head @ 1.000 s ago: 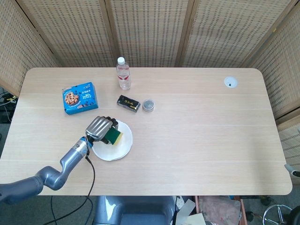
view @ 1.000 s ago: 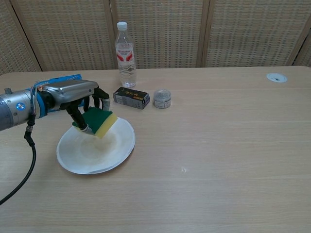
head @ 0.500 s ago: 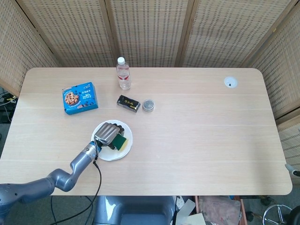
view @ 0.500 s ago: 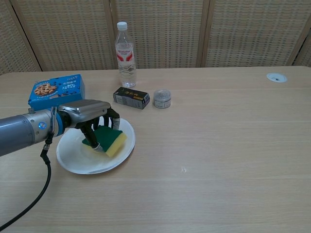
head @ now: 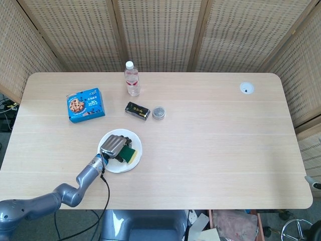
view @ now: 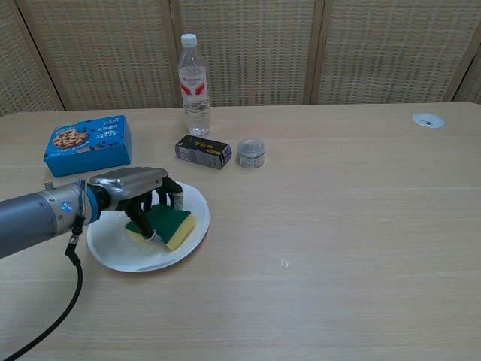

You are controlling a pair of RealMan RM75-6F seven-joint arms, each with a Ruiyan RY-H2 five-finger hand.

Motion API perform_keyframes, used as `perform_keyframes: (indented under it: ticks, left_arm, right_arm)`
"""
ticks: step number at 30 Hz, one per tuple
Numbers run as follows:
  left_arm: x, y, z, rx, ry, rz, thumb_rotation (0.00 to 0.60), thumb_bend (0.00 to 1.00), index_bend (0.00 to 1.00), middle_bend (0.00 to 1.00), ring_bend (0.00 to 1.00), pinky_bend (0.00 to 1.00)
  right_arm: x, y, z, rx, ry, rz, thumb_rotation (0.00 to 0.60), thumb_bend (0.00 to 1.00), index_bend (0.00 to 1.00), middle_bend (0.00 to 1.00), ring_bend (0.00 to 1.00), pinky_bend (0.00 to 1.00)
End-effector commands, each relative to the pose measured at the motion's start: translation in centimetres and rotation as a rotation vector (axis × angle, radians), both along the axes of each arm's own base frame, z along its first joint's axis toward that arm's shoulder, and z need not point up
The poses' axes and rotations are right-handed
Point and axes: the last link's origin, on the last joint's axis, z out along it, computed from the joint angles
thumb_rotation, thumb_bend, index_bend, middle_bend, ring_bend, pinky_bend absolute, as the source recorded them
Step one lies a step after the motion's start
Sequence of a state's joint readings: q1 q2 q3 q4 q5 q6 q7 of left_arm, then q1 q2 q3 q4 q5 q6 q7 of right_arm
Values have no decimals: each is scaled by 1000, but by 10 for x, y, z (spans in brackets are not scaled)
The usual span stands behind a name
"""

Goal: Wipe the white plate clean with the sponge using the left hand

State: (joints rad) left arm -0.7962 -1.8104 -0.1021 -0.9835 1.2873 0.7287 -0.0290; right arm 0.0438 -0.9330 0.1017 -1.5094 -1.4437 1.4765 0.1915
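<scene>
The white plate (head: 132,140) (view: 197,200) lies near the table's front left. On it lies the sponge (head: 129,154) (view: 171,222), green on top and yellow below, flat against the plate's surface. My left hand (head: 113,145) (view: 139,189) grips the sponge from above and presses it down on the plate, fingers curled over its far edge. The left forearm runs off to the lower left with a black cable hanging from it. Of my right hand only a fingertip shows, at the head view's right edge.
Behind the plate stand a blue cookie box (head: 85,105) (view: 87,144), a water bottle (head: 132,79) (view: 193,84), a black carton (head: 137,110) (view: 203,151) and a small round tin (head: 158,112) (view: 250,153). A white cable grommet (head: 246,88) (view: 428,119) sits at the far right.
The left hand came down and toward the front with the sponge, from a tilted hold above the plate's back rim to pressing it flat on the plate.
</scene>
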Motion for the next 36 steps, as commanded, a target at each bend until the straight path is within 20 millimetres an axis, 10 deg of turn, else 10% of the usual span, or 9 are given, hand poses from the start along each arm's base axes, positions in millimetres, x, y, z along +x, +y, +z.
perform_keyframes:
  ticks: [1, 20, 36]
  left_arm:
    - [-2, -2, -3, -8, 5, -5, 600, 205, 707, 425, 369, 452]
    - [-6, 17, 49, 92, -65, 0, 600, 205, 707, 426, 372, 454]
    - [-20, 7, 23, 4, 8, 19, 600, 205, 711, 426, 372, 455]
  right_arm:
    - [0, 0, 0, -1, 0, 0, 600, 0, 0, 0, 0, 0]
    - [2, 2, 1, -2, -6, 9, 600, 0, 0, 0, 0, 0]
    - [1, 0, -1, 3, 0, 2, 600, 0, 0, 0, 0, 0]
